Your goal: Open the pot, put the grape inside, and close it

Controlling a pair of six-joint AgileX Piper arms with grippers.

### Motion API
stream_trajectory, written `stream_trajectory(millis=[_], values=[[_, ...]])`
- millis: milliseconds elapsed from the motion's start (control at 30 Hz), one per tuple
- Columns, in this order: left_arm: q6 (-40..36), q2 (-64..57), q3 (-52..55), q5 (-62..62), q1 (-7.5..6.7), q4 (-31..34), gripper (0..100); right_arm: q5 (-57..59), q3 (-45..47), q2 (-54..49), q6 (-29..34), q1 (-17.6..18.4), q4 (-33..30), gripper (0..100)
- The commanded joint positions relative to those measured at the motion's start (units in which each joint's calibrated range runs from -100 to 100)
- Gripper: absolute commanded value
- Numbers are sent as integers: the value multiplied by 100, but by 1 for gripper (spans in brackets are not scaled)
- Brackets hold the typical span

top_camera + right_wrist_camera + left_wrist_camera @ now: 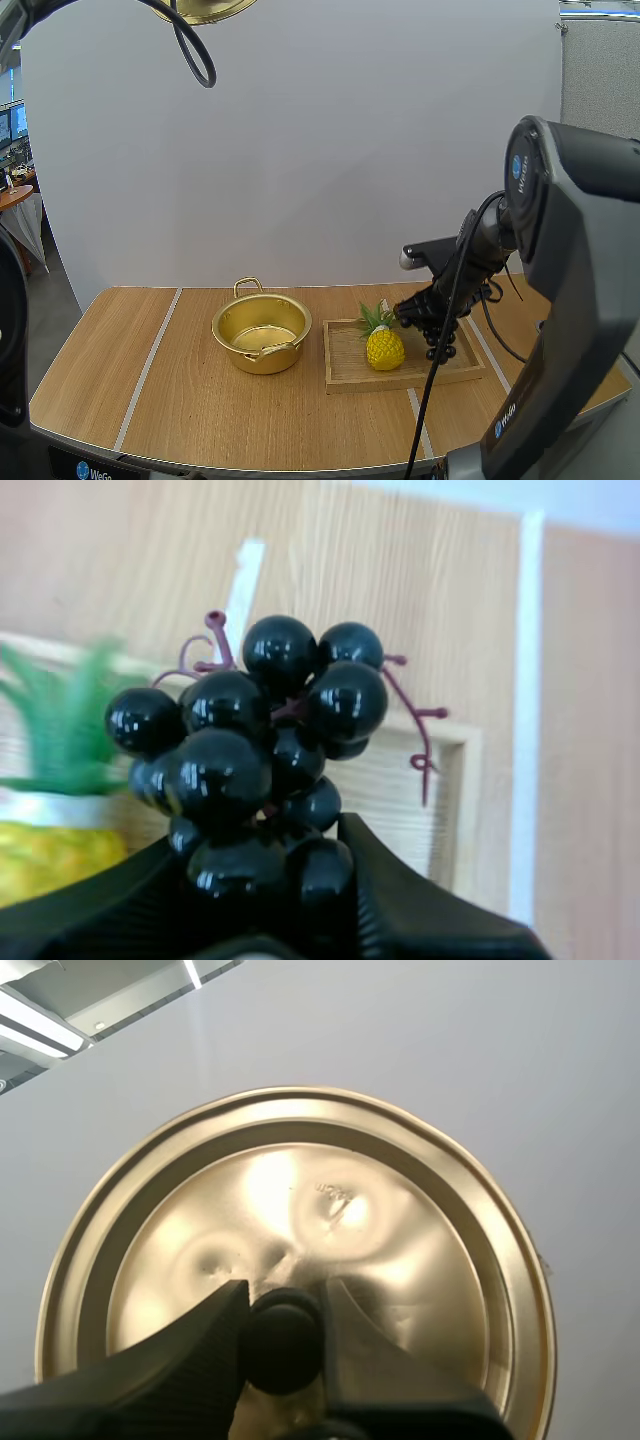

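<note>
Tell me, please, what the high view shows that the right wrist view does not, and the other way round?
Only the high view: the open pot on the table, left of the wooden tray, and the lid up high above it. Only the right wrist view: purple stems on the grapes, and the jaws of the right gripper pinching the bunch. Both: the grapes over the tray, with the pineapple beside them.
</note>
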Motion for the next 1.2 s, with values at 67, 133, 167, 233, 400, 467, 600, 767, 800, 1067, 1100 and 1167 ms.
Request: stream_trajectory(millis=[67,133,167,233,400,467,600,767,800,1067,1100,1167], values=[[-41,-45,-54,-198,-16,0,0,283,-18,-877,-38,-9,167,0],[-41,-45,-54,-198,-16,0,0,450,-63,-1106,-38,7,209,0],[-41,-45,-54,-198,-16,0,0,655,-134,-1192,-38,46,209,0],[-41,-45,-54,-198,-16,0,0,1071,-328,-1301,-38,148,209,0],[-41,-45,-54,-198,-16,0,0,1945,-812,-1465,-29,639,446,0],[-41,-45,-54,-198,-16,0,0,2148,-947,-1470,84,845,499,0],[-41,-45,-54,-198,-16,0,0,2198,-1026,-1480,278,1328,508,0],[-41,-45,-54,-198,-16,0,0,1922,-1030,-1480,440,1906,508,0],[-41,-45,-54,-198,-16,0,0,1827,-1030,-1480,489,2024,508,0],[-41,-45,-54,-198,-16,0,0,1373,-1310,-1100,641,2526,461,0],[-41,-45,-54,-198,-16,0,0,1390,-1406,-967,649,2570,461,0],[-41,-45,-54,-198,-16,0,0,1390,-1575,-788,649,2628,461,0]])
